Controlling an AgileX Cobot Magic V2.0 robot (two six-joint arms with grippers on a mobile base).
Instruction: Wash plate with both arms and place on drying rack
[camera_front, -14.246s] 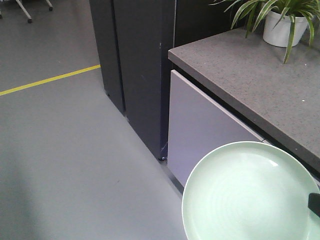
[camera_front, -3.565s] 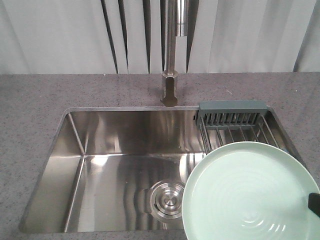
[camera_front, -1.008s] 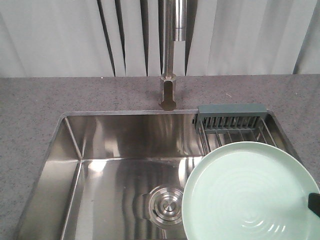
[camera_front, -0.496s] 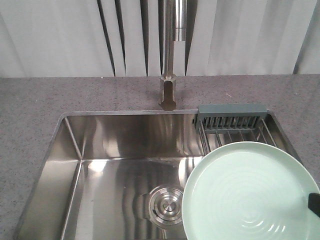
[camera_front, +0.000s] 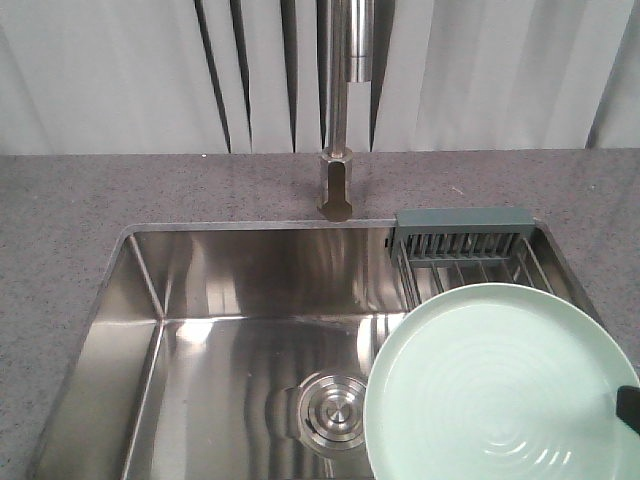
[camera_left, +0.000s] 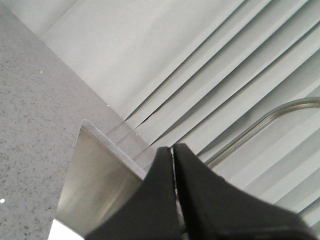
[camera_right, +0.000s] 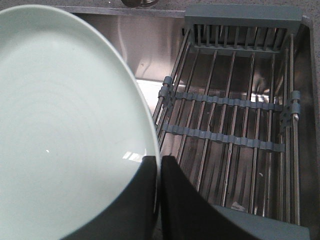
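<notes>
Over the right half of the sink (camera_front: 230, 300), the plate (camera_front: 500, 385) is held with its inner face up, its rim pinched between the 2 fingers of the right claw (camera_right: 159, 170). Behind and below it, the drying rack (camera_right: 240, 100) spans the sink's right end. The left claw (camera_left: 173, 155) is closed on nothing, out of the front view.

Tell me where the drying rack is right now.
The drying rack sits across the right end of the sink, right of the faucet base; in the front view the plate covers its near part.
</notes>
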